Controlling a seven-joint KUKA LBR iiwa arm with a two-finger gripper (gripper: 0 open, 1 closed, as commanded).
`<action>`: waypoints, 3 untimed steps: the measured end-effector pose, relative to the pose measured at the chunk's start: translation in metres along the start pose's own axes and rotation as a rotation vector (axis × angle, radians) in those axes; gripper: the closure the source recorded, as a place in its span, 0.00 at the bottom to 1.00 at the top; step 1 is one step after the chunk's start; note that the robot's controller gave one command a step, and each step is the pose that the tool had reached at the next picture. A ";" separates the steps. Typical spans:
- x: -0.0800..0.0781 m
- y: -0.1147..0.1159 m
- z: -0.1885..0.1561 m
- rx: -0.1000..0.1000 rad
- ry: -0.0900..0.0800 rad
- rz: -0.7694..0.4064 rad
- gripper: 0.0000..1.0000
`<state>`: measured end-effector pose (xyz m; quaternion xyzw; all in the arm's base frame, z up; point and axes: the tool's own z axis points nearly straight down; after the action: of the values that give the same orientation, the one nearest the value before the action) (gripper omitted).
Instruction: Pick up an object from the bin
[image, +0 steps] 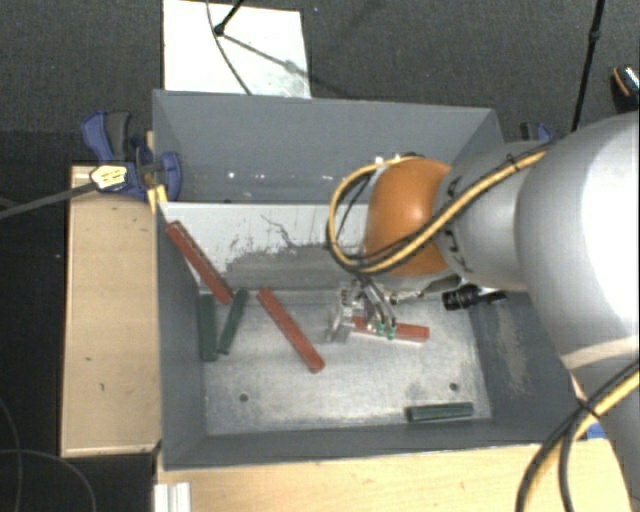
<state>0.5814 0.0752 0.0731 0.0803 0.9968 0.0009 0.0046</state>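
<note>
A KUKA arm (560, 225) is reaching in from the right over the grey metal bin (300, 140), its orange cover (405, 215) hanging above the middle of the floor. The gripper (350, 322) is sitting low over the centre of the bin, right at the left end of a short red stick (405, 332) that is lying nearly flat across the floor; how wide the gripper is standing cannot be told, nor whether it is gripping the stick. Just to the left, a long red stick (292, 330) is lying on a diagonal. A leaning red stick (198, 262) is resting against the far left wall, with a dark green stick (206, 325) lying along that wall and a second green stick (232, 318) slanting just beside it. A lone green stick (440, 411) is lying at the near right edge, well apart from the rest.
</note>
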 end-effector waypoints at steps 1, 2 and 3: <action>-0.023 -0.152 -0.001 0.002 -0.002 -0.046 1.00; -0.002 -0.159 -0.055 0.002 0.001 -0.042 1.00; -0.002 -0.159 -0.052 0.002 0.005 -0.043 0.00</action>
<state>0.5571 -0.0818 0.1245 0.0588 0.9983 0.0000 0.0021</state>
